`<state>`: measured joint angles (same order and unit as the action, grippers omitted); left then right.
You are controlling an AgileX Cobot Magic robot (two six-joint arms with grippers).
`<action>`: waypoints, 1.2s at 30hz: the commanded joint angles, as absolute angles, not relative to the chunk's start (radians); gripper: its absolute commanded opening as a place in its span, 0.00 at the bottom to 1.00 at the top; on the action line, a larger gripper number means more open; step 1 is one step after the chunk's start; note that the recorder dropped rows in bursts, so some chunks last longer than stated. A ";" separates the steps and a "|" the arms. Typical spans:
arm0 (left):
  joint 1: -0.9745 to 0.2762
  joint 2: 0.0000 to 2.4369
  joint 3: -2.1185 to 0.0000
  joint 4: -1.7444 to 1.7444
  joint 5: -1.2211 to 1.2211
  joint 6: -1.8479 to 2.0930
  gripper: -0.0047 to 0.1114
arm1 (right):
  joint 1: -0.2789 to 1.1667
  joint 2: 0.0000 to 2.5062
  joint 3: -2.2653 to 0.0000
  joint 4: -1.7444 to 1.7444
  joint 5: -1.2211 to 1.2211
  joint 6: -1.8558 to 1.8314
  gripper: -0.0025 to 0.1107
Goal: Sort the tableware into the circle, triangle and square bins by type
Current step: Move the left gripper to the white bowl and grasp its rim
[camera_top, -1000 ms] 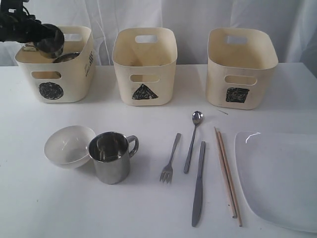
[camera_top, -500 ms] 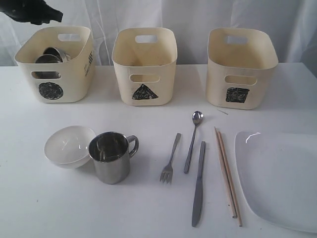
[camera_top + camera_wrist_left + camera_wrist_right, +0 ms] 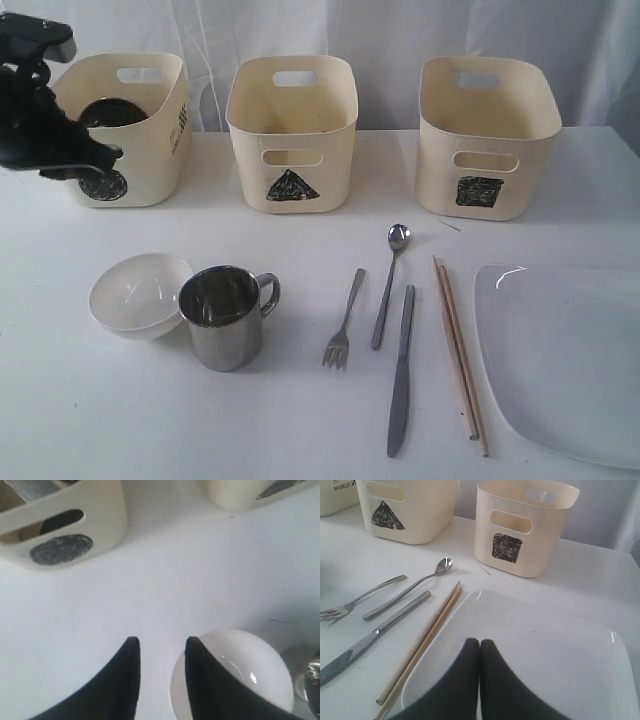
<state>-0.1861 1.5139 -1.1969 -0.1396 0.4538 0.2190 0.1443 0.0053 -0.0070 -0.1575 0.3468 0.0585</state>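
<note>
The left pincer (image 3: 162, 641) hung spread, pinching nothing, over the bench (image 3: 165, 580) between the circle bin (image 3: 140, 150) and the white bowl (image 3: 135, 292). The right pincer (image 3: 479, 645) was pressed together above the plate (image 3: 545, 645). The mug (image 3: 222, 315), fork (image 3: 345, 320), spoon (image 3: 388, 285), knife (image 3: 402, 370) and chopsticks (image 3: 458, 345) lay on the bench. Steel ware (image 3: 108, 112) sat in the circle bin.

This looks like a robot test room. A black robot arm (image 3: 35, 120) holds its left end effector (image 3: 162, 641) over a plain white counter (image 3: 300, 440). Past the end effector stand a circle tub (image 3: 150, 150), a triangle tub (image 3: 291, 120) and a square tub (image 3: 487, 130), their shapes scribbled by hand. A white cloth (image 3: 380, 30) hangs behind them. Farther from the end effector, a fork (image 3: 344, 325), spoon (image 3: 388, 285) and knife (image 3: 401, 370) lie side by side.
</note>
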 commanded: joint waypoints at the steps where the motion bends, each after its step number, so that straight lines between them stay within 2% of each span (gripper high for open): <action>1: -0.192 1.398 -1.045 -0.233 0.388 0.220 0.35 | 0.139 0.000 0.000 -0.157 0.344 0.060 0.02; 5: -0.192 1.384 -0.973 -0.235 0.404 0.163 0.38 | 0.139 0.000 0.000 -0.157 0.344 0.060 0.02; 9: -0.192 1.386 -0.918 -0.261 0.373 0.157 0.54 | 0.139 0.000 0.000 -0.157 0.344 0.060 0.02; 11: -0.192 1.386 -0.902 -0.263 0.367 0.151 0.57 | 0.139 0.000 0.000 -0.157 0.344 0.060 0.02; 21: -0.192 1.398 -0.808 -0.274 0.250 0.131 0.57 | 0.139 0.000 0.000 -0.157 0.344 0.060 0.02; 36: -0.192 1.662 -0.806 -0.288 0.111 0.126 0.57 | 0.139 0.000 0.000 -0.157 0.344 0.060 0.02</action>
